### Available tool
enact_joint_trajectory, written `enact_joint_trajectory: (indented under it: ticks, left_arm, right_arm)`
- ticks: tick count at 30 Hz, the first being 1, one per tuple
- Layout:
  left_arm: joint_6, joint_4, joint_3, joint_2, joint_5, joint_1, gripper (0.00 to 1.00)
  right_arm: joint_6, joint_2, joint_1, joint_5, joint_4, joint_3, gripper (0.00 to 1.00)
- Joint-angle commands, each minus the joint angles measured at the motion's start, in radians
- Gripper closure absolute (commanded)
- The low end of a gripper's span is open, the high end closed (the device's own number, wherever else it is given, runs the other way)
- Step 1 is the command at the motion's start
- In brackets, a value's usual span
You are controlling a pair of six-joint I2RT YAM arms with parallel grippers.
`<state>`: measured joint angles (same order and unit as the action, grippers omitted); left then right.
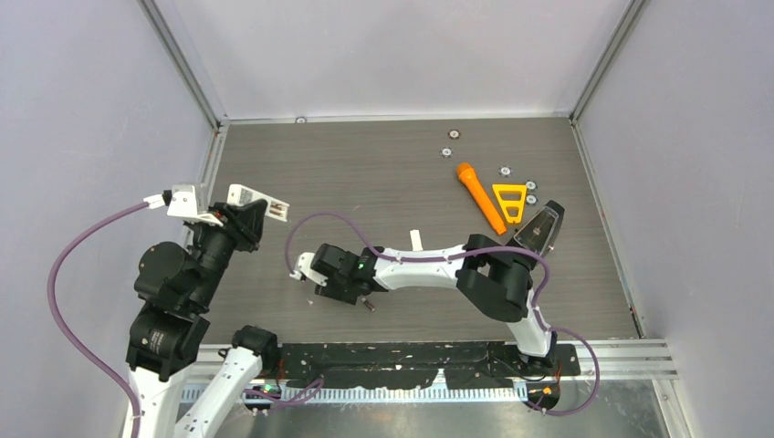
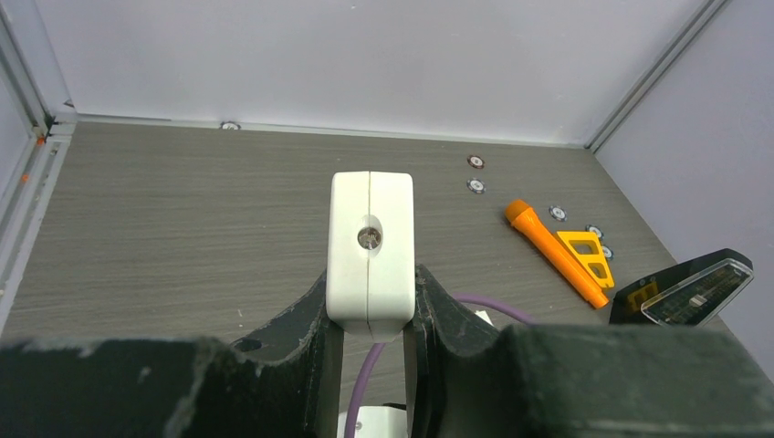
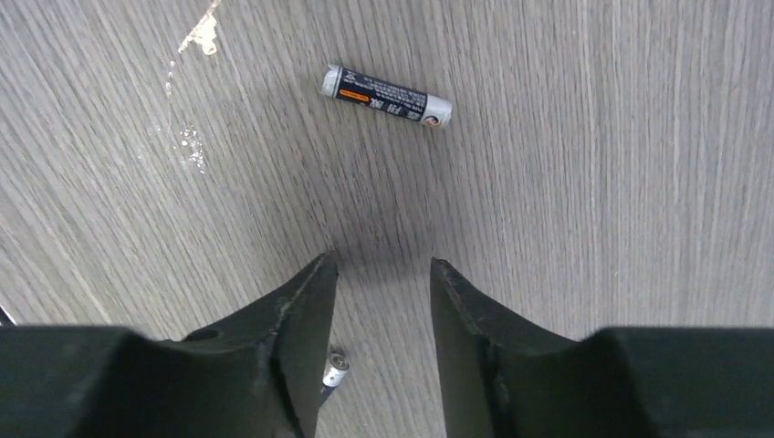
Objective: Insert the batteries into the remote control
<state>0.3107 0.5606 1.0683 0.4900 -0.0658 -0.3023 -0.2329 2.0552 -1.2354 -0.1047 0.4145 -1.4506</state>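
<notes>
Loading not yet begun. The left gripper (image 2: 372, 294) clamps the remote (image 2: 370, 214), held up at the left edge. A battery (image 3: 385, 96) lies on the table (image 3: 593, 182) just ahead of the right gripper (image 3: 381, 274), whose jaws stand part-open and empty. A second battery (image 3: 334, 369) peeks out beside its finger. Flashlight (image 1: 479, 196), yellow triangle (image 1: 509, 201) and discs (image 1: 447, 152) lie far right, well apart; nothing appears to block the pick.
</notes>
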Motion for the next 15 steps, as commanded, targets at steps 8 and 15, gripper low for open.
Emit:
enact_joint_trajectory:
  ticks: [8, 15]
  left_arm:
    - [0.001, -0.039, 0.012, 0.004, 0.019, 0.005, 1.0]
    - [0.002, -0.042, 0.006, 0.01, 0.026, 0.005, 1.0]
  right_arm:
    - [0.28, -0.142, -0.005, -0.062, 0.037, 0.118, 0.4]
    - [0.319, -0.143, -0.006, -0.043, 0.056, 0.165, 0.48]
